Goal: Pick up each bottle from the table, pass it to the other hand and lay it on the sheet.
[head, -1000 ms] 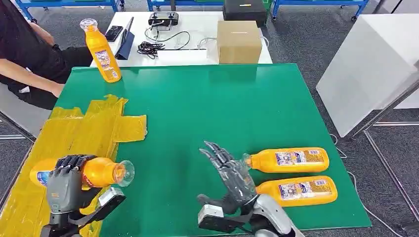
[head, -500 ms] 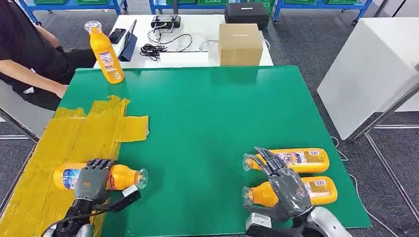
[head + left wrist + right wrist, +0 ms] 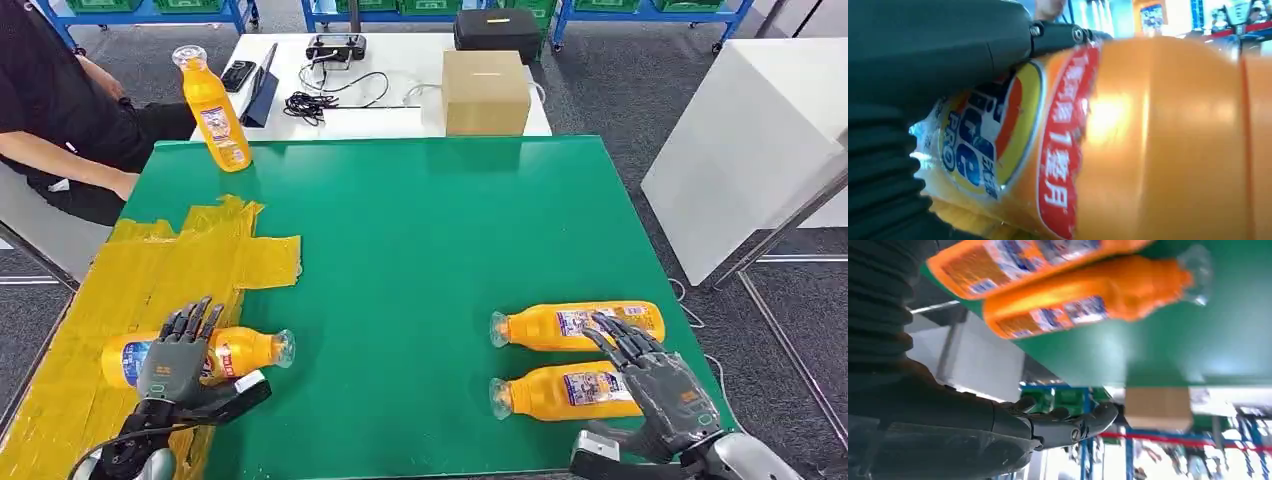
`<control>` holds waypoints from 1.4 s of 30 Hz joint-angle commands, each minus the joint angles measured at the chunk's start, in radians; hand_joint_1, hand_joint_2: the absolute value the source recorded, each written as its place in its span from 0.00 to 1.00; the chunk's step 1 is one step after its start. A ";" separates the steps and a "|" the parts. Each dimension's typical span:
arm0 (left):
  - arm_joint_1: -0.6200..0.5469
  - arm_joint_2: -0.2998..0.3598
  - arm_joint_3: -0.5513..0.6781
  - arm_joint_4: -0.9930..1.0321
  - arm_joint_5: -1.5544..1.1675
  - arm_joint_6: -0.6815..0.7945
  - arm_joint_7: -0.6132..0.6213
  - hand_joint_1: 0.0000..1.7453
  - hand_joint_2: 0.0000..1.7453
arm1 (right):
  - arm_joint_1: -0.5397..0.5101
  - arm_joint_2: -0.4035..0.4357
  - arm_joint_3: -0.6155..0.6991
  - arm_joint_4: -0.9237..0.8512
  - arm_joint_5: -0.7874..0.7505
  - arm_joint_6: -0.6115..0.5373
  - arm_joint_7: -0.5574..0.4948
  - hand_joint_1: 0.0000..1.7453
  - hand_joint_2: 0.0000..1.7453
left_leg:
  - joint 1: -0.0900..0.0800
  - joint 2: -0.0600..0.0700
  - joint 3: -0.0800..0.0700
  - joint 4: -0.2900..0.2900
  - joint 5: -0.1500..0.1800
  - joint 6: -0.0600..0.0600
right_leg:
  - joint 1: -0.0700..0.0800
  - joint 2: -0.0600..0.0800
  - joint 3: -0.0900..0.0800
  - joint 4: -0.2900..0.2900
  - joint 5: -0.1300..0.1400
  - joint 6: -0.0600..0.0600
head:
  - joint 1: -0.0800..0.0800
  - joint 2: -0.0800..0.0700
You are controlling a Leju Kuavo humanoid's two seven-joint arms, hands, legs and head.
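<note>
Four orange bottles in view. One bottle (image 3: 225, 353) lies on its side on the yellow sheet (image 3: 120, 290), cap end poking out over the green table (image 3: 430, 230). Left hand (image 3: 175, 360) sits on top of that bottle, fingers straightened and fanned out, not wrapped around it, so released. In the left wrist view the bottle's label (image 3: 1013, 145) is right up against the hand's dark cover; I can't tell there whether the thumb touches.

Two more bottles lie side by side at the near right of the table, caps pointing toward the sheet: far bottle (image 3: 580, 325) and near bottle (image 3: 570, 392), just beside each other. Right hand (image 3: 655, 385) is over their base ends with fingers spread apart, grasping nothing. Right wrist view shows both bottles (image 3: 1083, 305) apart from the fingertips (image 3: 1098, 420).

Fourth bottle (image 3: 213, 108) stands upright at the far left corner of the table, well apart from both hands. A person (image 3: 60, 110) in dark clothes sits beside that corner. Behind the table: a cardboard box (image 3: 485, 92) and cables (image 3: 315, 100) on a white desk.
</note>
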 commanded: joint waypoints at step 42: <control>0.227 -0.092 0.132 -0.542 0.740 -0.158 -0.408 0.00 0.00 | -0.082 0.041 0.114 0.298 0.077 0.041 0.143 0.00 1.00 | 0.003 0.008 -0.013 -0.002 0.001 -0.001 | 0.002 0.006 -0.011 -0.004 0.002 0.000 | 0.000 0.000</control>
